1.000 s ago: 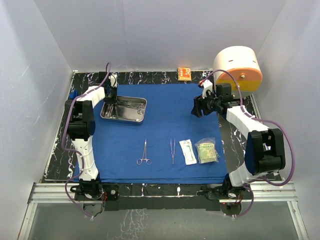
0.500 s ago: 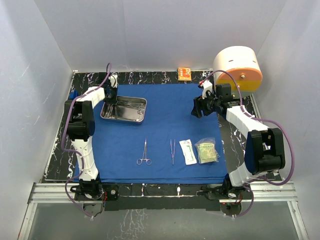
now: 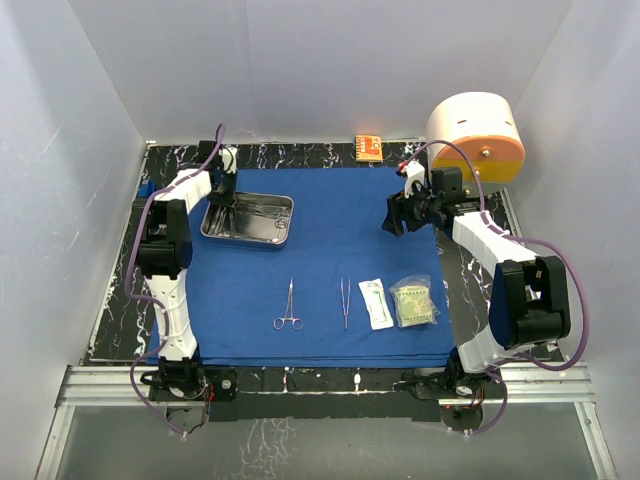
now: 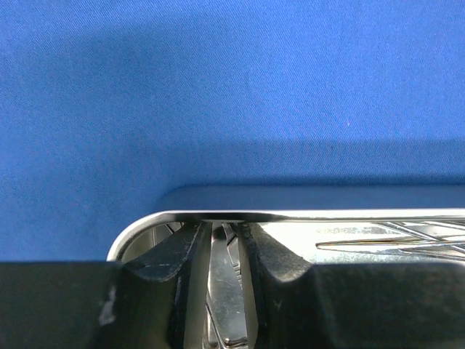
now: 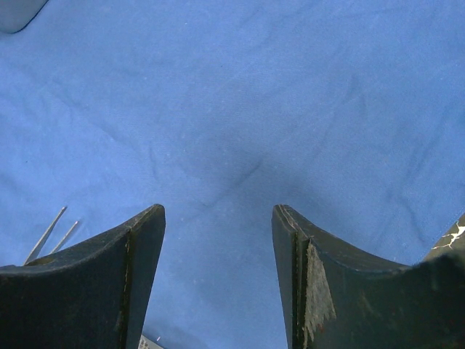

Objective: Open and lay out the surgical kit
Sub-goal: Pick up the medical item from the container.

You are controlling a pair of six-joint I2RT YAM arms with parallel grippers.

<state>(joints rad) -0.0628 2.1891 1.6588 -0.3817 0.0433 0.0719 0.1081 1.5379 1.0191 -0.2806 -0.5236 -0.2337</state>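
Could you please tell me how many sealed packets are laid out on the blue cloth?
2. A white packet and a greenish packet lie side by side on the near right part of the blue cloth, right of the tweezers. None appears hidden.

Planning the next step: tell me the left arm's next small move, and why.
Probably grip and lift an instrument out of the steel tray with the left gripper: its fingers straddle shiny metal at the tray's left end, while forceps, tweezers and two packets already lie out on the blue cloth.
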